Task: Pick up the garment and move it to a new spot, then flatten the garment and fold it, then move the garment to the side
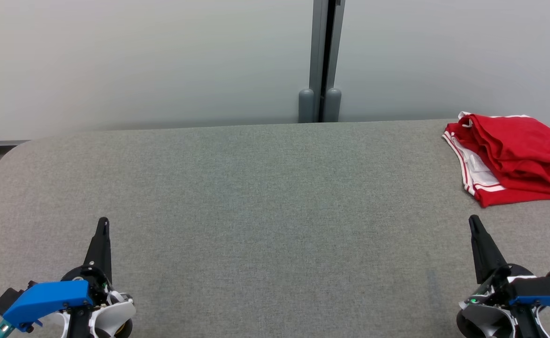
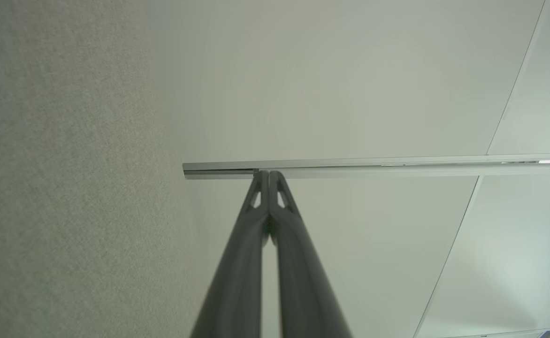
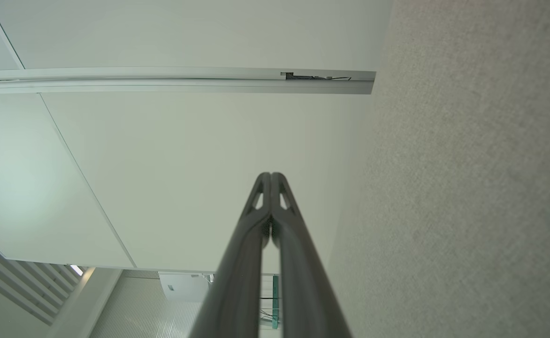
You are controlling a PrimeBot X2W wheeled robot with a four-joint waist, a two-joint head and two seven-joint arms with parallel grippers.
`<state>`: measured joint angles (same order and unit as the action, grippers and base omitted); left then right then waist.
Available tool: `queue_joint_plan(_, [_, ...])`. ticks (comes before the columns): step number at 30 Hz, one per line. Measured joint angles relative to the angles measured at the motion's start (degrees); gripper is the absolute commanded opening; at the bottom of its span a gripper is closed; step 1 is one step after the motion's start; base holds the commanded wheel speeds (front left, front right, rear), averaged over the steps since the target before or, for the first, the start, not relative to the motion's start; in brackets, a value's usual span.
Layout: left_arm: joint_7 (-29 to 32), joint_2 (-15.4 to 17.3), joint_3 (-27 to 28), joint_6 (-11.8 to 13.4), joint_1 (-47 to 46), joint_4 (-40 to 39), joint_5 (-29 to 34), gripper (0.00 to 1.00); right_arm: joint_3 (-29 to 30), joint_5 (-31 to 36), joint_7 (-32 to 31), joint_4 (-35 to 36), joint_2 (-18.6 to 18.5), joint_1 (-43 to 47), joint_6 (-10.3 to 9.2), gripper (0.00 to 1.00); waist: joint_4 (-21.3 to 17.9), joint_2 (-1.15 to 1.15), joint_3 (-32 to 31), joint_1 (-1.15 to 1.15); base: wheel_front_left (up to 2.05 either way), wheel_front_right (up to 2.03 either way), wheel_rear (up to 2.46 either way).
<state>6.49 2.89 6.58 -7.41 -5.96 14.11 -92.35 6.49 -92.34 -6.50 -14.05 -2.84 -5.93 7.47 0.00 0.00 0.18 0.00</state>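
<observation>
A red garment [image 1: 514,157] with white stripes lies folded at the far right of the grey table [image 1: 265,206], partly cut off by the picture's right edge. My left gripper [image 1: 103,221] rests at the lower left, shut and holding nothing, far from the garment. In the left wrist view its two fingers [image 2: 269,174] meet at the tips. My right gripper [image 1: 473,219] sits at the lower right, shut and holding nothing, a short way nearer than the garment's front hem. The right wrist view has its fingers [image 3: 271,175] pressed together.
A pale wall with a grey vertical post [image 1: 323,61] stands behind the table's far edge. The table's rounded left corner [image 1: 7,155] lies at the left. Both wrist views look past the table surface to wall panels and a rail [image 2: 378,165].
</observation>
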Motion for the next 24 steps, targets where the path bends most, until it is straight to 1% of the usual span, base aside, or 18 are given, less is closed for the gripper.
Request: queue_joint_plan(24, [0.0,0.0,0.0,0.0,0.0,0.0,0.0,0.0,0.0,0.0,0.0,0.0,0.0,0.0,0.0,0.0,0.0,0.0,0.0,0.0,0.0,0.0,0.0])
